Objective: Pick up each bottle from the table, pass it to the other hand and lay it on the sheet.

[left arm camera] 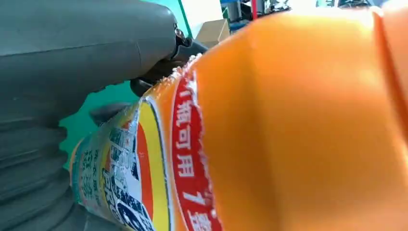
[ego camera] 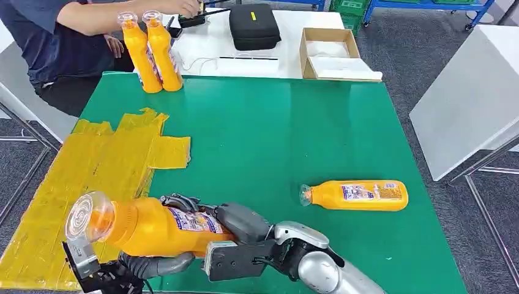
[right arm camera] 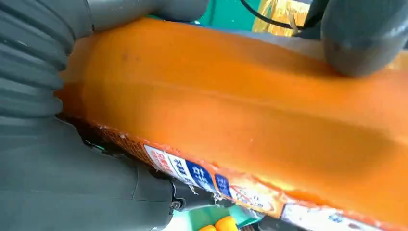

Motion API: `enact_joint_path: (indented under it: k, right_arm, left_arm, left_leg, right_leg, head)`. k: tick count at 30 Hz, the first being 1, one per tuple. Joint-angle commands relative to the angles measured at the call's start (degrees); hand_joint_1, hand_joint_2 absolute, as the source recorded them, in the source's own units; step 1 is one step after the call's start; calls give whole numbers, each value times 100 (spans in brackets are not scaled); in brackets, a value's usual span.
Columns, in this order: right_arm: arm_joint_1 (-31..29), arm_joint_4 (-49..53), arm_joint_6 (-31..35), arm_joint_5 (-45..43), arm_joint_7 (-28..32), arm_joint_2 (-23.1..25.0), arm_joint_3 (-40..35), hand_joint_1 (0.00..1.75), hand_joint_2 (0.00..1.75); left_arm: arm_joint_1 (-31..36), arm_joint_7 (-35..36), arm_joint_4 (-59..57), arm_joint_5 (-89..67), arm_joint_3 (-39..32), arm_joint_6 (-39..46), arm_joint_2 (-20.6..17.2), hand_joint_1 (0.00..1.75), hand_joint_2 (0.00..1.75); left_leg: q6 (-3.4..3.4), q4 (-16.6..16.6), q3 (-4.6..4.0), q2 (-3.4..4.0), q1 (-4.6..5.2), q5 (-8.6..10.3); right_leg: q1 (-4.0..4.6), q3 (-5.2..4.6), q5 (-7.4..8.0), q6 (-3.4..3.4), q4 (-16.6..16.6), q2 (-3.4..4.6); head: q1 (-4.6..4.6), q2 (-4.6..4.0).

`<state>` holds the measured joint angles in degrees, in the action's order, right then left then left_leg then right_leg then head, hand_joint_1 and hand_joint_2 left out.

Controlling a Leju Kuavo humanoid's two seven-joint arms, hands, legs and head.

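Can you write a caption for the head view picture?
Both hands hold an orange bottle beside the yellow sheet.

Beyond the far edge of the green surface [ego camera: 275, 122] stands a white table [ego camera: 208, 46]. On it lies a black zipped case [ego camera: 253, 26], and just right of the case sits an open cardboard box [ego camera: 333, 54] with white material inside. A thin dark strip [ego camera: 248, 58] lies on the white table in front of the case, with a pale cable [ego camera: 196, 63] curling near it. A person in a dark blue top [ego camera: 46, 37] sits at the far left corner, one forearm stretched over the white table and the hand on a small black device [ego camera: 191, 19]. At the right stands another white table [ego camera: 471, 98] on metal legs. Grey carpet [ego camera: 404, 55] covers the floor, and green crates [ego camera: 350, 11] stand at the far end under a blue frame [ego camera: 428, 6].
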<state>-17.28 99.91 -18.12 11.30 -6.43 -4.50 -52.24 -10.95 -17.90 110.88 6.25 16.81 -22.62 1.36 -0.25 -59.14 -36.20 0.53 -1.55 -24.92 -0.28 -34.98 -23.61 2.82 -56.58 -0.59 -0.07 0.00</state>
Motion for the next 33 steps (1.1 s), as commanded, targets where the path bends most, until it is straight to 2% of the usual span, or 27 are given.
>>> enact_joint_path:
  k: [1, 5, 7, 9, 11, 13, 16, 19, 22, 28, 30, 33]
  right_arm:
    - [399, -33, 248, 165, 115, -116, -79, 0, 0]
    - [586, 213, 398, 314, 188, -133, 121, 0, 0]
    - [730, 436, 487, 507, 154, -176, 297, 0, 0]
    - [798, 515, 453, 540, 151, -193, 388, 0, 0]
    - [1017, 864, 660, 699, -17, -667, 517, 0, 0]
    - [1286, 1087, 821, 828, 41, -871, 755, 0, 0]
    - [1410, 1170, 881, 946, 62, -933, 847, 0, 0]
    - [1985, 1502, 1066, 1241, 204, -1239, 1231, 0, 0]
    - [2387, 1764, 1193, 1478, 379, -1567, 1575, 0, 0]
    - [2612, 1986, 1231, 1660, 421, -1746, 1789, 0, 0]
    - [2860, 2130, 1411, 1968, 389, -1878, 1758, 0, 0]
    - [3021, 2341, 1639, 2024, 361, -2396, 1980, 0, 0]
  left_arm:
    - [173, 133, -165, -648, -9, 498, 135, 175, 175]
    - [87, 223, -223, -1099, -229, 815, 205, 175, 175]
    - [96, 229, -438, -1572, -557, 1140, 49, 175, 175]
    - [89, 154, -508, -1580, -731, 1054, 61, 175, 175]
    - [-39, 130, -624, -1755, -1053, 1230, 140, 175, 175]
    - [-92, 32, -712, -2015, -1383, 1432, 166, 175, 175]
    - [-102, -25, -720, -2323, -1507, 1583, 166, 175, 175]
    - [-61, -149, -930, -3798, -1750, 2408, 3, 175, 175]
    - [42, -41, -1406, -5589, -1847, 3410, -331, 175, 175]
    - [118, 92, -1758, -5897, -1887, 3534, -417, 175, 175]
    - [150, 284, -1991, -6671, -1772, 3925, -639, 175, 175]
    - [310, 516, -2454, -7663, -1495, 4264, -993, 175, 175]
  left_leg:
    - [8, 10, 19, -20, 5, 2]
    - [11, 8, 24, -11, 10, -2]
    - [9, 8, 22, -15, 9, 0]
    - [10, 14, 27, -19, 12, 4]
    - [7, 10, 15, -7, 7, 2]
    - [7, 11, 16, -12, 7, 3]
    - [12, 14, 30, -19, 10, 0]
    - [8, 10, 15, -20, 4, 1]
    - [11, 17, 29, -32, 12, 1]
    - [6, 7, 8, -12, 7, 0]
    - [7, 10, 13, -13, 11, 0]
    - [10, 16, 24, -28, 16, 2]
  right_leg:
    - [-4, 22, -6, -6, 6, -14]
    - [-9, 23, -8, -7, 0, -3]
    - [-8, 22, -8, -8, -1, -8]
    - [-10, 27, -7, -10, 2, -12]
    - [-7, 15, -2, -4, 4, -3]
    - [-6, 18, -3, -4, 6, -9]
    - [-9, 32, -8, -7, 7, -13]
    - [-3, 21, -6, -4, 8, -16]
    - [-11, 34, -12, -7, 8, -27]
    - [-6, 10, -3, -5, 4, -9]
    - [-9, 13, -5, -6, 3, -9]
    - [-14, 23, -10, -8, 4, -22]
  head:
    - [0, 0]
    - [0, 0]
    - [0, 0]
    - [2, 0]
    - [0, 0]
    - [-2, 0]
    - [0, 0]
    - [2, 0]
    - [2, 0]
    - [2, 0]
    - [0, 0]
    - [2, 0]
